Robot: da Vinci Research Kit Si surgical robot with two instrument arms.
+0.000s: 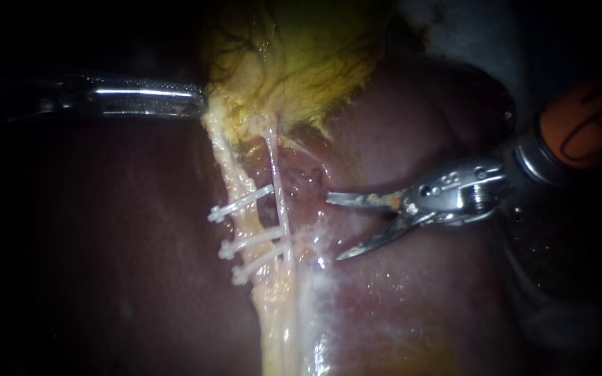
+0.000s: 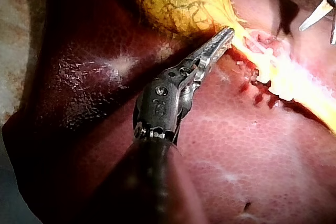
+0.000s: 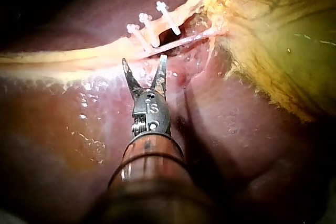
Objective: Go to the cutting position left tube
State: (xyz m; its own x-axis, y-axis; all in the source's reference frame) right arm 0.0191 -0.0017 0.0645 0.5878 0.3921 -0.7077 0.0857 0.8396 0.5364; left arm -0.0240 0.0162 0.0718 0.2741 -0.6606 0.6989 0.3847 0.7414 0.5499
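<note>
1. My left instrument, at 10 o'clock in the endoscope view, has its jaws clamped on the gallbladder edge. I judge this pulls the tubes taut and straight.
2. The left tube runs from 12 toward 6 just left of centre, crossed by three clips. A thinner tube lies just on its 3 o'clock side.
3. My right instrument comes in from 3 o'clock over the liver. Its jaws are spread and hold nothing, with the tips near the tubes but not touching.
4. The top clip sits apart from the lower two. That gap looks like the cutting place, so I'd advance toward 9 o'clock with jaws wide to straddle the tube.
</note>
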